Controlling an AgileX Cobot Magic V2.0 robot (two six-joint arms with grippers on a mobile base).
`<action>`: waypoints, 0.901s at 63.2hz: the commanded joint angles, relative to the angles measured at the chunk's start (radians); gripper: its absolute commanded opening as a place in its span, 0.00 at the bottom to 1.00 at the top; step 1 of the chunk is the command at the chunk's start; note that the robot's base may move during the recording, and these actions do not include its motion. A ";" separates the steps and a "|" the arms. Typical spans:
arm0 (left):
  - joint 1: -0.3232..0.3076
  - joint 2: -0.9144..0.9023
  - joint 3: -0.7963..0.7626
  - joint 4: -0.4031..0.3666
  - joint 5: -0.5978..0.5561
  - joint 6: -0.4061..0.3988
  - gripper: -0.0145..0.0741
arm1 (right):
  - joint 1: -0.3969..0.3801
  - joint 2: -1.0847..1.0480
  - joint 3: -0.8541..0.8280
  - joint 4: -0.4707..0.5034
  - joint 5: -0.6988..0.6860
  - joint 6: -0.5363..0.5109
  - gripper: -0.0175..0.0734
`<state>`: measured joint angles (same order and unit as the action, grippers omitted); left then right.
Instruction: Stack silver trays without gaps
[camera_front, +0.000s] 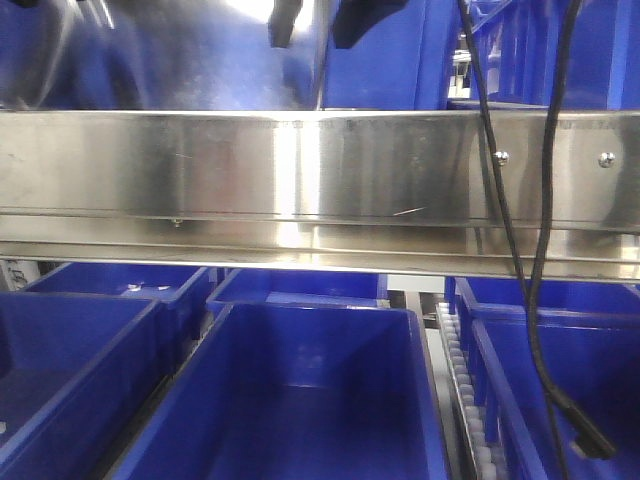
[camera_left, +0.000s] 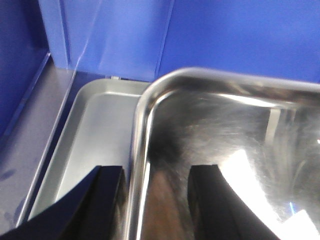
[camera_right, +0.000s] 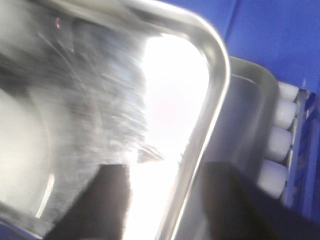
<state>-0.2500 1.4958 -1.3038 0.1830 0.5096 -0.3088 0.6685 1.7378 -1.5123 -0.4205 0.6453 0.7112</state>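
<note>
The left tool and right tool each straddle a rim of the upper tray and look open around it. The lower tray lies beneath on the desk, showing past both rims. To do this step well, centre the upper tray and square the corners. Keep it level, lower both ends together, and release only once the rims meet all round.
</note>
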 joint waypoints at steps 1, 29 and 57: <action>-0.005 -0.002 -0.008 0.009 -0.016 -0.005 0.43 | 0.001 -0.003 -0.002 -0.014 -0.010 -0.011 0.48; -0.013 -0.050 -0.008 0.014 0.056 -0.005 0.17 | 0.001 -0.025 -0.002 0.000 0.034 -0.011 0.26; -0.093 -0.343 0.118 0.006 -0.200 0.161 0.17 | 0.001 -0.096 -0.002 -0.029 0.063 -0.011 0.11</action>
<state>-0.3105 1.2177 -1.2492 0.1936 0.4320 -0.2214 0.6685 1.6531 -1.5123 -0.4279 0.6935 0.7055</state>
